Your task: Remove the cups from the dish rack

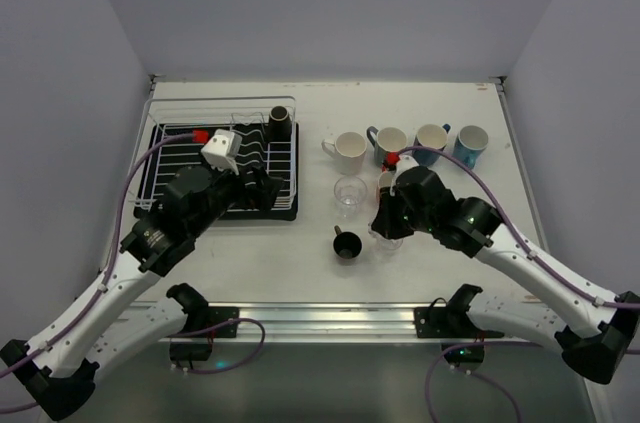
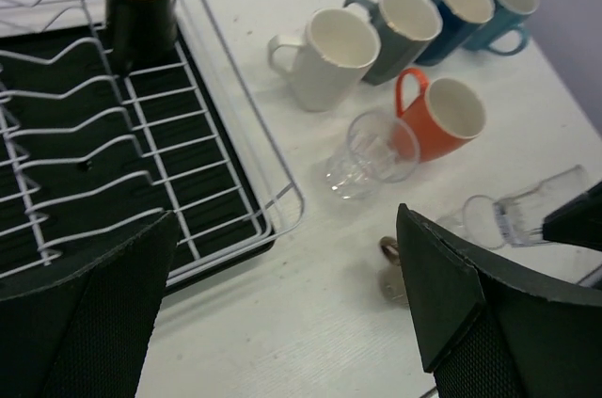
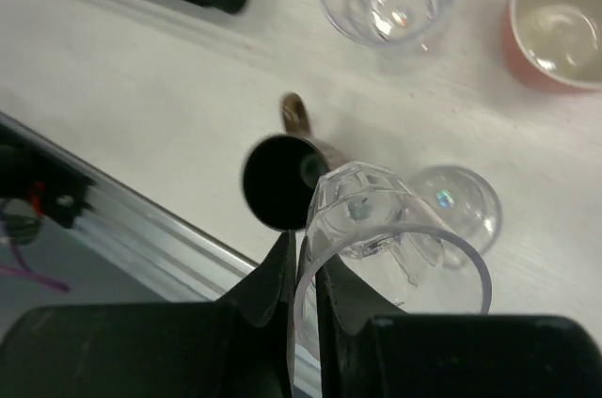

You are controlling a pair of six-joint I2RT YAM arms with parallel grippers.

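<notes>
The white wire dish rack (image 1: pixel 180 148) on its black tray holds one dark brown cup (image 1: pixel 281 121) at its far right corner; the cup also shows in the left wrist view (image 2: pixel 139 7). My left gripper (image 1: pixel 262 186) is open and empty over the rack's near right corner (image 2: pixel 282 200). My right gripper (image 1: pixel 388 225) is shut on the rim of a clear tumbler (image 3: pixel 376 219), held tilted above the table. A dark brown cup (image 3: pixel 277 182) stands beside it.
Standing on the table right of the rack are a cream mug (image 1: pixel 350 151), grey mug (image 1: pixel 389 145), dark blue mug (image 1: pixel 430 140), light blue mug (image 1: pixel 470 144), orange mug (image 2: pixel 451 116) and another clear tumbler (image 1: pixel 349 195). The metal table edge (image 1: pixel 320 318) is near.
</notes>
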